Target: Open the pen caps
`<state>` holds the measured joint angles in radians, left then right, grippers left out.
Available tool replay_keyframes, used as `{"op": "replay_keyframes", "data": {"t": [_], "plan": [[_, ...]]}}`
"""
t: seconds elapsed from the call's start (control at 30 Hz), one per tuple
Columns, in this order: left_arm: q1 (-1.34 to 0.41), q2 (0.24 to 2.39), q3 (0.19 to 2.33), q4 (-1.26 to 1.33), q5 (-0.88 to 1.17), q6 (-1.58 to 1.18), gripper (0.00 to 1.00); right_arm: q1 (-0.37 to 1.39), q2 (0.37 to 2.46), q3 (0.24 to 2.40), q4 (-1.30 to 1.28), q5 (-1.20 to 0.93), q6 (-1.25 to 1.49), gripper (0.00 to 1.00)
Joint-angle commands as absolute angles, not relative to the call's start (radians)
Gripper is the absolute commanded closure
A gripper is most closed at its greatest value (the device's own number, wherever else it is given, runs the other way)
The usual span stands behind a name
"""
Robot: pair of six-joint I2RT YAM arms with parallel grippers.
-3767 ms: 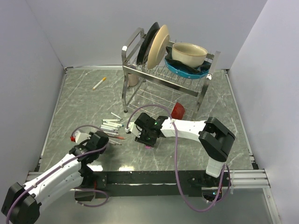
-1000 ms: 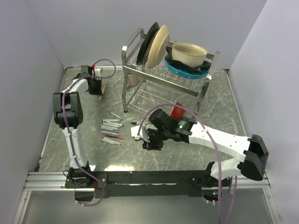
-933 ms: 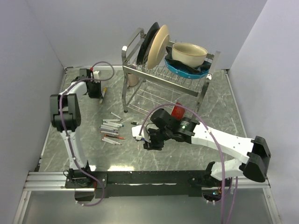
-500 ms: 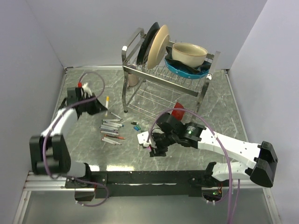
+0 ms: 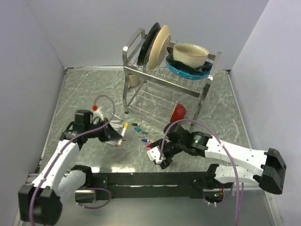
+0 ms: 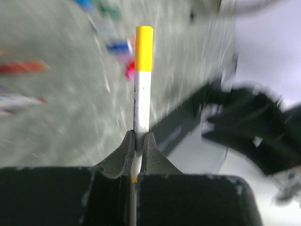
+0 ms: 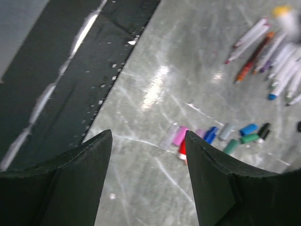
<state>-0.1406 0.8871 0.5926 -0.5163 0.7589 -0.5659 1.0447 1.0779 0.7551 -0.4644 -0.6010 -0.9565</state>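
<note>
My left gripper [image 6: 138, 136] is shut on the barrel of a white pen whose yellow cap [image 6: 144, 47] is still on and points away from the wrist. In the top view that gripper [image 5: 117, 135] hangs over the pile of pens [image 5: 116, 143], with the yellow cap [image 5: 125, 125] sticking out to the right. Several loose pen caps [image 5: 144, 136] lie on the table between the arms. My right gripper [image 7: 148, 141] stands open with nothing between its fingers, well above the table near the front edge [image 5: 158, 157]. Ahead of it lie a pink cap [image 7: 180, 135], a red cap [image 7: 182, 149] and a blue cap [image 7: 210, 135].
A metal dish rack [image 5: 141, 96] with plates and bowls stands at the back. A red cup [image 5: 178, 112] lies under its right side. The black mounting rail [image 5: 141, 179] runs along the near edge. More pens [image 7: 277, 66] lie beyond the loose caps.
The left arm swung from the far left corner to the near middle, carrying the yellow-capped pen. The right gripper opened and drew back toward the near edge; loose caps now lie between the arms.
</note>
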Motion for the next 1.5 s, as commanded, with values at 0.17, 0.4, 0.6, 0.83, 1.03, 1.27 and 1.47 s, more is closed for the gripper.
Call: {"op": "replay_keyframes", "data": {"t": [0.17, 0.4, 0.6, 0.83, 1.03, 1.27, 1.47], "plan": [[-0.504, 0.952, 0.581, -0.508, 0.758, -0.650, 0.99, 1.029, 1.055, 0.735, -0.345, -0.522, -0.985, 0.29], [-0.698, 1.063, 0.591, -0.368, 0.787, -0.707, 0.99, 1.032, 1.081, 0.727, -0.333, -0.512, -0.982, 0.32], [-0.776, 1.129, 0.620, -0.305, 0.782, -0.726, 0.99, 1.069, 1.149, 0.738, -0.373, -0.509, -1.000, 0.40], [-0.784, 1.109, 0.621, -0.308, 0.787, -0.727, 0.99, 1.115, 1.216, 0.752, -0.394, -0.451, -1.009, 0.47], [-0.784, 1.065, 0.609, -0.333, 0.778, -0.716, 0.99, 1.117, 1.242, 0.759, -0.396, -0.426, -1.000, 0.61], [-0.784, 1.019, 0.595, -0.313, 0.752, -0.732, 0.99, 1.117, 1.250, 0.790, -0.419, -0.445, -0.979, 0.98], [-0.776, 0.901, 0.600, -0.318, 0.511, -0.788, 0.24, 1.100, 1.238, 0.873, -0.463, -0.503, -0.850, 1.00]]}}
